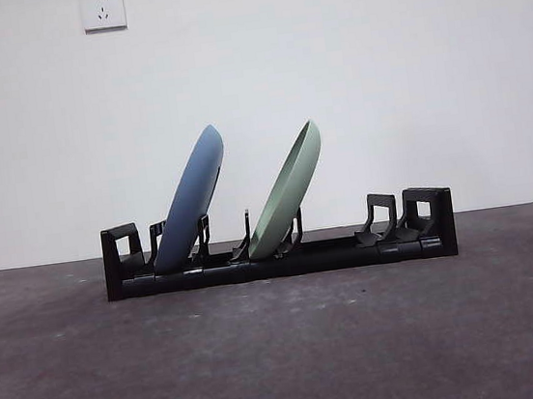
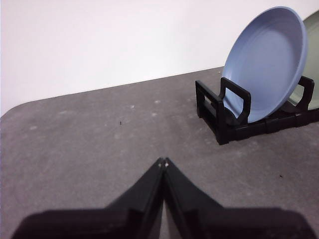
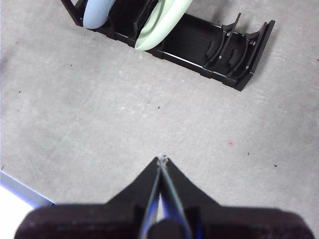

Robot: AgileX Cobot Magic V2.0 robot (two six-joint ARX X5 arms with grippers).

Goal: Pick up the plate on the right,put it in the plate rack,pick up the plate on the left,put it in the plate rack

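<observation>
Bare grey worktop (image 1: 285,353) foremost; behind it plate rack (image 1: 283,256) carried blue plate (image 1: 191,201) and green plate (image 1: 290,192), both slotted and leaning, task apparently complete; left end effector (image 2: 163,162) and right end effector (image 3: 162,159) pinched together, empty, well apart from rack.

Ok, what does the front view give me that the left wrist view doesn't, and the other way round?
Only the front view shows the whole plate rack end to end, with its free prongs beside the green plate, and two wall sockets. Only the left wrist view shows the left gripper, shut, over bare table away from the rack. Both show the blue plate leaning in the rack, with the green plate behind it in the wrist view.
</observation>
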